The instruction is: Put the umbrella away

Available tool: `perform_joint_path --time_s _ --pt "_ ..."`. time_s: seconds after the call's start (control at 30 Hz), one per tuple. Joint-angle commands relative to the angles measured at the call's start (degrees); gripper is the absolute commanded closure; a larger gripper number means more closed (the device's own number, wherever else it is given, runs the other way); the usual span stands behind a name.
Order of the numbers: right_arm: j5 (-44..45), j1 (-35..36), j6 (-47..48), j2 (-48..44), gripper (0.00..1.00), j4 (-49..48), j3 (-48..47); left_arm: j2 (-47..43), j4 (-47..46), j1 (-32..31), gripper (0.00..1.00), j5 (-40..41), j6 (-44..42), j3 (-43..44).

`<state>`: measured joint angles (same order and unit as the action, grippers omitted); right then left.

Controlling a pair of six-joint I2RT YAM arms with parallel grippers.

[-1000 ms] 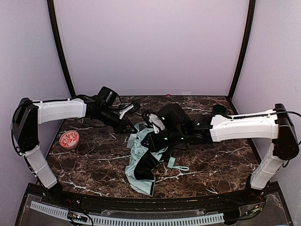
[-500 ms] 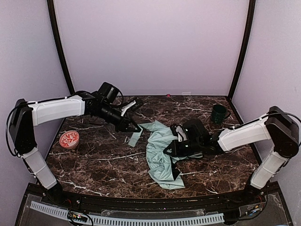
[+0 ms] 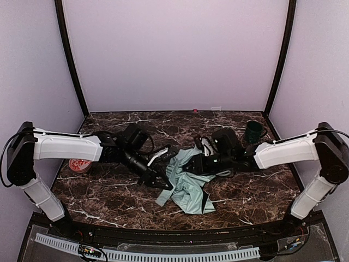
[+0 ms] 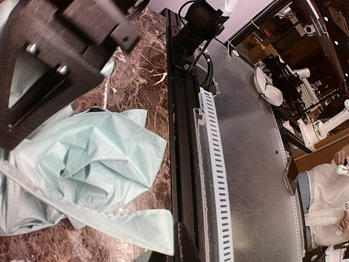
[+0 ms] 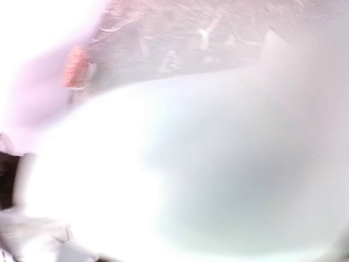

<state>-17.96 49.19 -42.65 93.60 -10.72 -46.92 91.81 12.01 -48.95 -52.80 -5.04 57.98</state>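
The umbrella point(image 3: 188, 185) lies crumpled mid-surface point(image 3: 262, 185). The left tool point(image 3: 161, 183), pressed together, has moved to its left edge. The right tool point(image 3: 196, 162) sits at its far edge; I cannot tell whether it is spread.

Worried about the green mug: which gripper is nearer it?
Right. The right gripper is at the umbrella, left of the mug; the left gripper is farther left, across the fabric.
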Motion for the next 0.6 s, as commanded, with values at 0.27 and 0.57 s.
perform_joint_path --time_s 0.27,0.57 --pt "-6.08 -1.33 38.96 -18.59 0.36 32.27 -22.12 0.25 -7.21 1.24 1.00 -2.56 3.11 2.41" --pt "-3.06 -9.50 78.51 -3.45 0.01 50.42 -30.72 -2.87 -4.49 0.28 1.00 0.39 4.26 3.15"
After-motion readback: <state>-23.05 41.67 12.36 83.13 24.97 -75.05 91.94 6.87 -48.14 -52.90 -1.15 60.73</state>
